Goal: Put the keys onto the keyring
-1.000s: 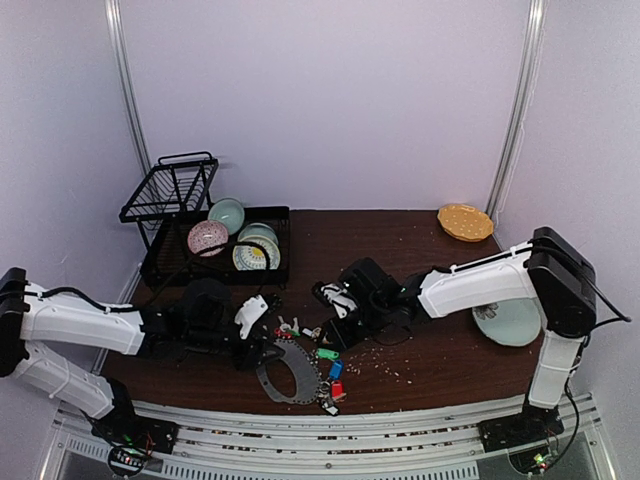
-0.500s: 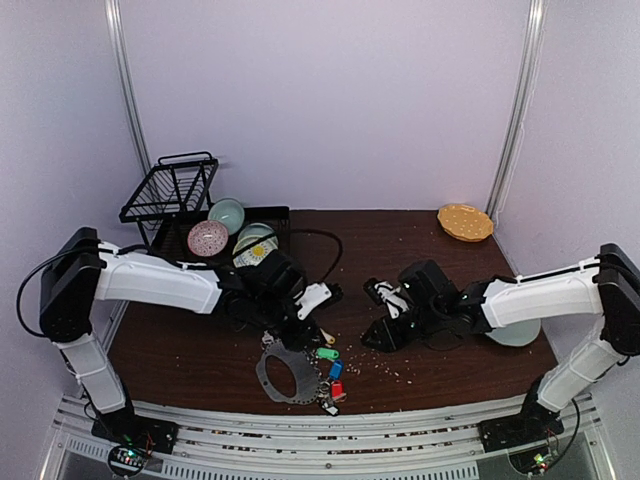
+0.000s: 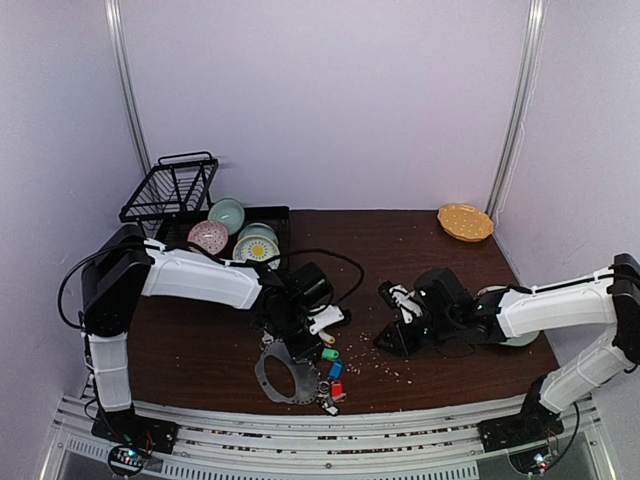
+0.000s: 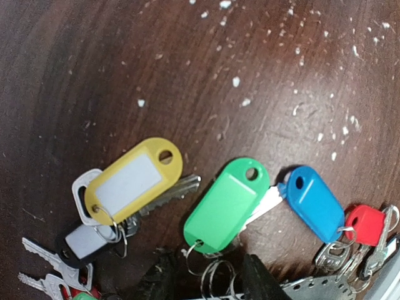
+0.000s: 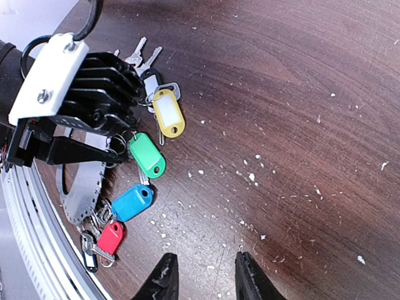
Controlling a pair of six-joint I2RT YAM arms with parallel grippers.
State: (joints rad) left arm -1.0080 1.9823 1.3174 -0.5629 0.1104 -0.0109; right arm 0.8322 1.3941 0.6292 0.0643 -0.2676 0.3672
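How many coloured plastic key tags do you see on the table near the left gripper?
4, in a row: yellow tag farthest from the ring, green tag at the left gripper, then blue tag and red tag. More may hide under the gripper.

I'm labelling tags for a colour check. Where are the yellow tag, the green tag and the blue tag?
yellow tag [image 4: 133,179], left wrist view, on its white label.
green tag [image 4: 226,205], left wrist view, mid-body.
blue tag [image 4: 315,202], left wrist view, mid-body.
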